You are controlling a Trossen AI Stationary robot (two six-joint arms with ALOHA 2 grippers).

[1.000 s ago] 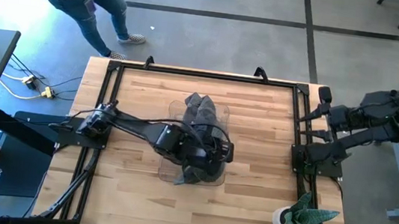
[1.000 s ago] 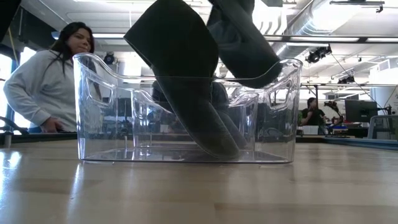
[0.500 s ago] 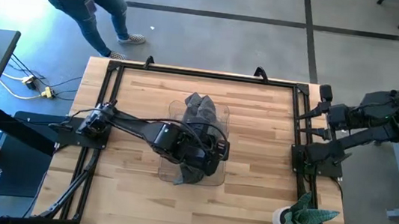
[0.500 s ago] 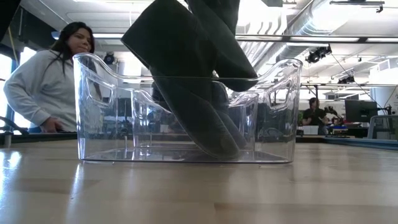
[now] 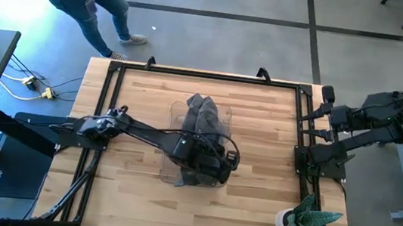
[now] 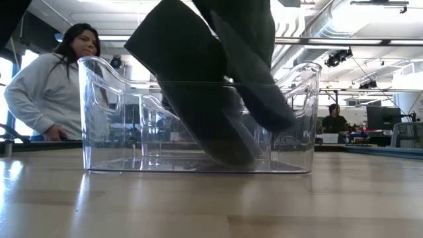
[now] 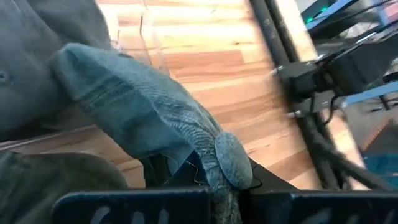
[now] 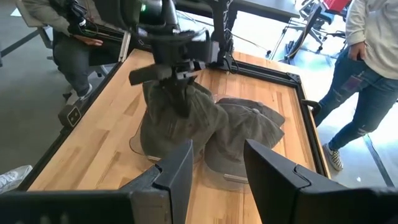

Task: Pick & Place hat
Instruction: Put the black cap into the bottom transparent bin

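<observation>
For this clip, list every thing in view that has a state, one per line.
Left gripper: shut on a hat, over the bin.
Held hat: hanging into the bin.
Second hat: lying over the bin's far end.
Bin: upright on the table.
Right gripper: open, empty, parked off the table's right edge.

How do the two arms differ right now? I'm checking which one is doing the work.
The left gripper is out over the clear bin, jaws shut on the hat; the right gripper is beyond the table's right edge, holding nothing. The left arm stretches across the table; the right arm stays folded back. Both are dark, with two-finger grippers.
</observation>
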